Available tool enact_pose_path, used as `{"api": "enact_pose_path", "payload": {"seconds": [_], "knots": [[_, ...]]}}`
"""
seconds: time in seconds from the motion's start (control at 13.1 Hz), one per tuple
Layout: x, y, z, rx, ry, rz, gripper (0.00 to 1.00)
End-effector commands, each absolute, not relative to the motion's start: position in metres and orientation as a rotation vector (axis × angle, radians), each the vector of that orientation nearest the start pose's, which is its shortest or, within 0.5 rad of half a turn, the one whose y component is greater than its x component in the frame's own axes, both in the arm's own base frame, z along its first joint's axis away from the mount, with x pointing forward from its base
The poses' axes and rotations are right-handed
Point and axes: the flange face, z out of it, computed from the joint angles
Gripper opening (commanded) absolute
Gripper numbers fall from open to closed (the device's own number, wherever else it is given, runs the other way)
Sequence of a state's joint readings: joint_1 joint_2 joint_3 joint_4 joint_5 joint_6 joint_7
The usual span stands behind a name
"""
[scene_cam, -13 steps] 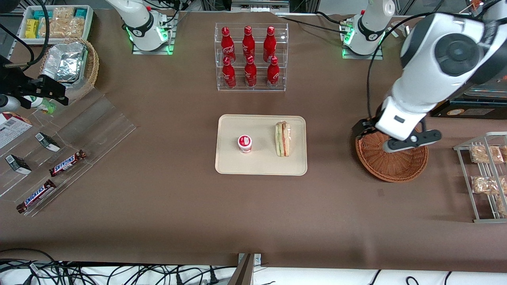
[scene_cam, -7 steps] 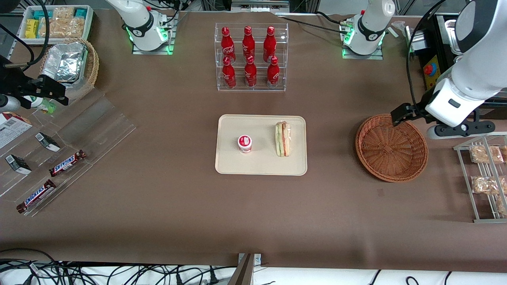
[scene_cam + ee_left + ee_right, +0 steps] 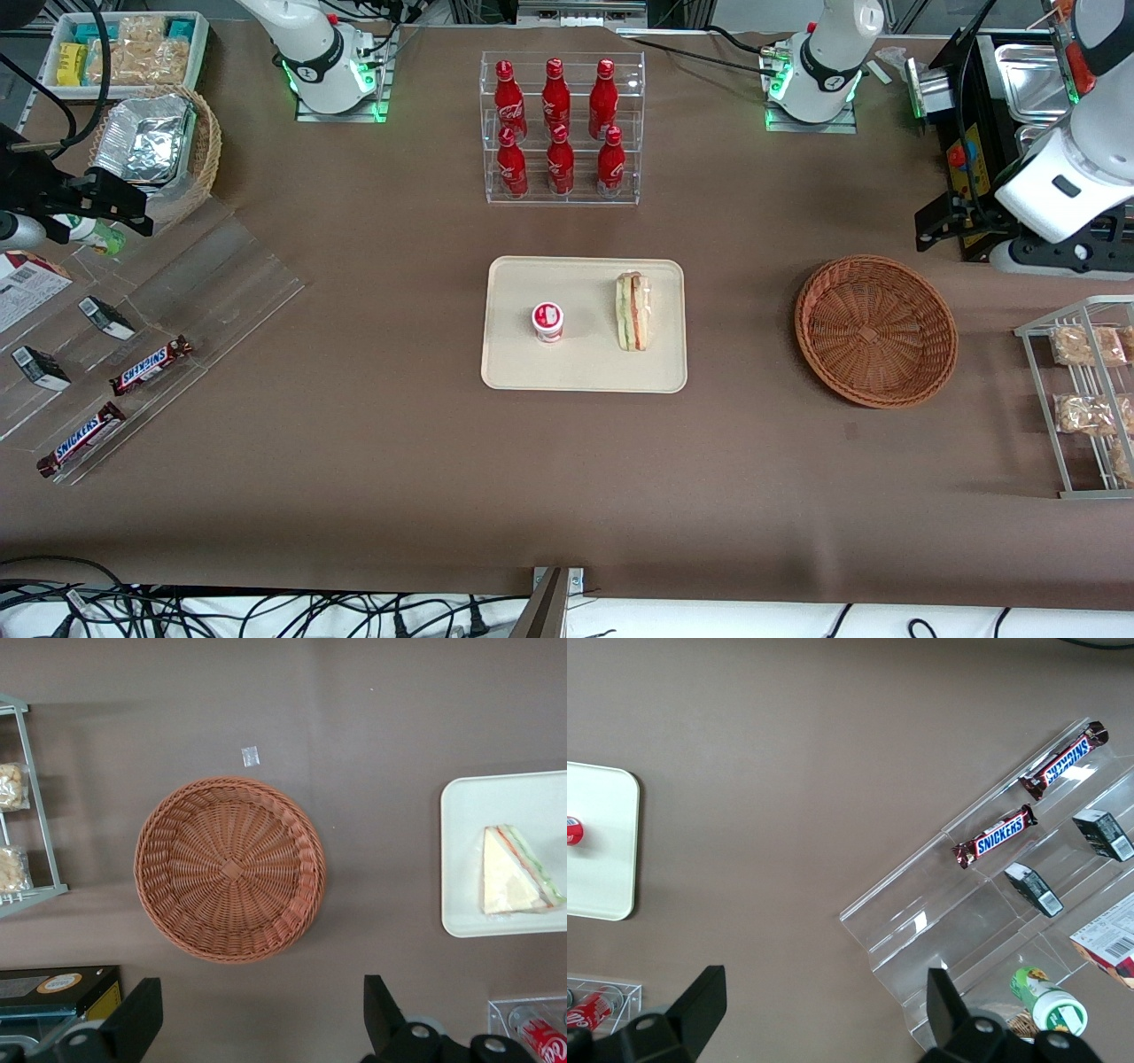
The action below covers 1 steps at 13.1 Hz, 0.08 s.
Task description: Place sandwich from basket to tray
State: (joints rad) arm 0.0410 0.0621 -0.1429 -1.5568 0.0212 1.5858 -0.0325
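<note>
The sandwich (image 3: 633, 311), a clear-wrapped white-bread wedge with red and green filling, lies on the cream tray (image 3: 585, 372), on the part nearest the basket. It also shows in the left wrist view (image 3: 518, 870) on the tray (image 3: 461, 850). The round reddish-brown wicker basket (image 3: 875, 330) is empty, as the left wrist view (image 3: 230, 870) shows. My left gripper (image 3: 941, 221) is raised above the table, farther from the front camera than the basket, toward the working arm's end. Its fingers (image 3: 142, 1014) stand wide apart with nothing between them.
A small red-and-white cup (image 3: 547, 321) stands on the tray beside the sandwich. A clear rack of red cola bottles (image 3: 561, 128) is farther back. A wire rack of bagged snacks (image 3: 1085, 390) and steel pans (image 3: 1032, 80) are near the working arm. Snickers bars (image 3: 151, 365) lie toward the parked arm's end.
My left gripper has risen from over the basket and moved away toward the working arm's end and farther from the front camera. The basket is now fully uncovered. The sandwich has not moved.
</note>
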Motion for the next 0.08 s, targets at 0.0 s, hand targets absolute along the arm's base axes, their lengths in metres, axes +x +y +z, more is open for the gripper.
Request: {"api": "enact_pose_path", "payload": {"seconds": [0.0], "knots": [[0.557, -0.0461, 0.6055, -3.165, 0.179, 0.062, 1.0]]}}
